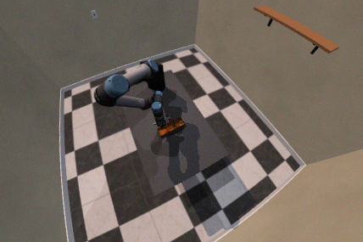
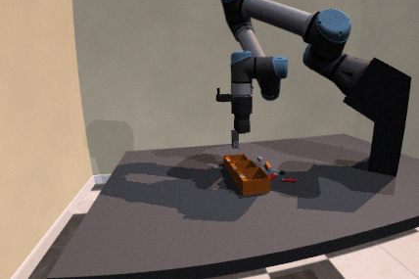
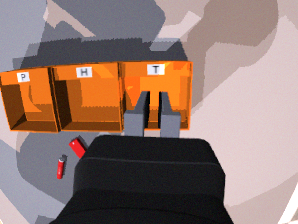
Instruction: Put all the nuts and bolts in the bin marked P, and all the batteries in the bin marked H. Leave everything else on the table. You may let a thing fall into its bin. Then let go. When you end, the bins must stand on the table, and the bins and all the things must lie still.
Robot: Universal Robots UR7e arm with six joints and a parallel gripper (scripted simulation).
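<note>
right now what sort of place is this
Probably a small robot test room: a black-and-white checkered tile floor, a grey rectangular table and a brown wooden wall shelf.

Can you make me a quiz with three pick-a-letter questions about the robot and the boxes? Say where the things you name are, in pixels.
1. Which letter is on the middle bin?
A) P
B) H
C) T

2. What colour are the bins?
A) orange
B) green
C) blue

3. How are the gripper's fingers?
A) pressed together
B) around a bin wall
C) apart, with a gap

Answers:
1 B: the H bin point(image 3: 95, 92) sits between the P bin point(image 3: 37, 102) and the T bin point(image 3: 184, 92).
2 A: their walls are orange.
3 C: a gap shows between the gripper's point(image 3: 153, 95) fingers.
</note>
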